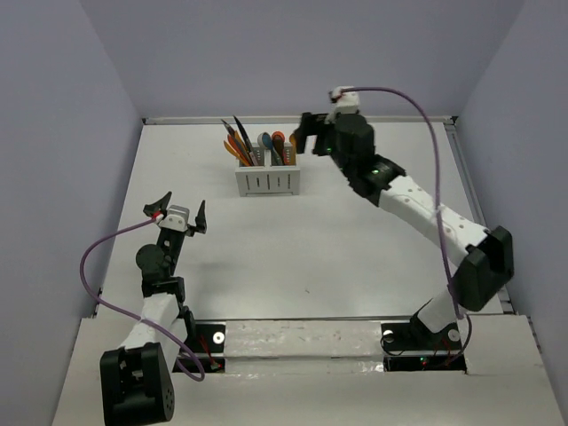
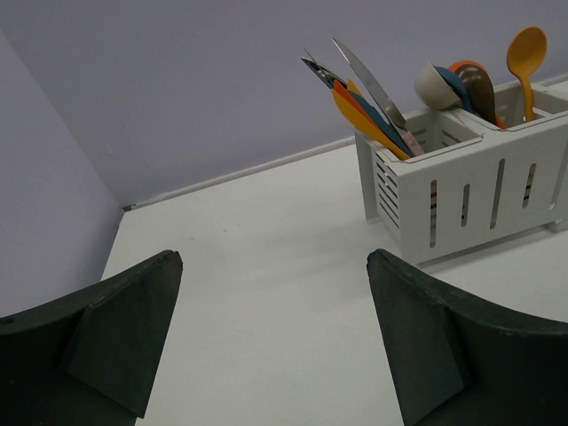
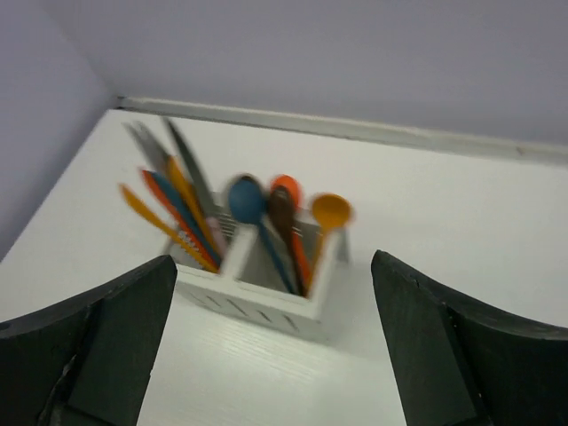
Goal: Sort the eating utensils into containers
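Note:
The white two-compartment caddy (image 1: 266,181) stands at the back middle of the table. Its left compartment holds knives (image 1: 240,142) in orange, black and blue; its right compartment holds spoons (image 1: 277,145) in blue, brown and orange. My right gripper (image 1: 304,136) is open and empty, just right of the caddy and above table level. Its wrist view, which is blurred, shows the caddy (image 3: 257,293), knives (image 3: 173,204) and spoons (image 3: 284,213) ahead of my right gripper (image 3: 271,346). My left gripper (image 1: 177,209) is open and empty at the near left. Its wrist view shows the caddy (image 2: 470,191) far ahead of my left gripper (image 2: 275,337).
Grey walls enclose the table (image 1: 311,257) on the left, back and right. A purple cable (image 1: 98,266) loops beside the left arm, and another cable (image 1: 426,133) arcs over the right arm. No loose utensils show on the table.

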You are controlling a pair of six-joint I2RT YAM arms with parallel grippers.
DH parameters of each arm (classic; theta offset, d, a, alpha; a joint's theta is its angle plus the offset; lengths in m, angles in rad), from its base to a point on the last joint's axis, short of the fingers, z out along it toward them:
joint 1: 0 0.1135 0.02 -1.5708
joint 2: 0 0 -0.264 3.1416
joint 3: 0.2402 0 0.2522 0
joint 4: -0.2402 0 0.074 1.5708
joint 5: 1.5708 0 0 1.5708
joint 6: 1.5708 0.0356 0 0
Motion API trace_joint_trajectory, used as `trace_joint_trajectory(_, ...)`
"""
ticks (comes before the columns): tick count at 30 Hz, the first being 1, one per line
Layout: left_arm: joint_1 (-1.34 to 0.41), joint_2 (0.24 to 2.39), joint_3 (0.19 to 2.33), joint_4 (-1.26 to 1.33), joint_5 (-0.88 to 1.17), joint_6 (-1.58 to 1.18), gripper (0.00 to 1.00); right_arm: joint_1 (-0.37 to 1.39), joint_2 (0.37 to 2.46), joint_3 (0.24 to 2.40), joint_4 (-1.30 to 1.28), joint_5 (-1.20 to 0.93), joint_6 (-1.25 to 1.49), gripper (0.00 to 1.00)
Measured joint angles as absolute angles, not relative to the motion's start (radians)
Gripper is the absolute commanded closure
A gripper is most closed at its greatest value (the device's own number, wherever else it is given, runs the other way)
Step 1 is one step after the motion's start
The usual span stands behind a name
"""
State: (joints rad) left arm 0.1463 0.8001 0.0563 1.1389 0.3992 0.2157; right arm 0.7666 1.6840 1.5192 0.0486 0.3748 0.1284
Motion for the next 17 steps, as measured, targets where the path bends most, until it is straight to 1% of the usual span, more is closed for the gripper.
trace_joint_trajectory(2, 0.146, 0.804, 0.056, 1.139, 0.398, 0.215, 0.01, 0.638, 1.569, 1.430, -0.046, 0.315, 0.259, 0.02)
trace_joint_trajectory(4, 0.146, 0.810, 0.056, 1.140, 0.394, 0.215, 0.01, 0.439, 1.429, 1.250, -0.133, 0.300, 0.362, 0.00)
trace_joint_trajectory(7, 0.146, 0.815, 0.056, 1.140, 0.389, 0.215, 0.01, 0.231, 1.304, 0.986, -0.245, 0.333, 0.462, 0.00)
trace_joint_trajectory(9, 0.146, 0.816, 0.056, 1.140, 0.388, 0.215, 0.01, 0.202, 1.237, 0.852, -0.315, 0.336, 0.490, 0.00)
trace_joint_trajectory(11, 0.146, 0.817, 0.056, 1.141, 0.385, 0.214, 0.01, 0.208, 1.183, 0.781, -0.340, 0.339, 0.513, 0.00)
trace_joint_trajectory(17, 0.146, 0.831, 0.056, 1.140, 0.375, 0.207, 0.01, 0.218, 1.069, 0.752, -0.336, 0.364, 0.550, 0.01)
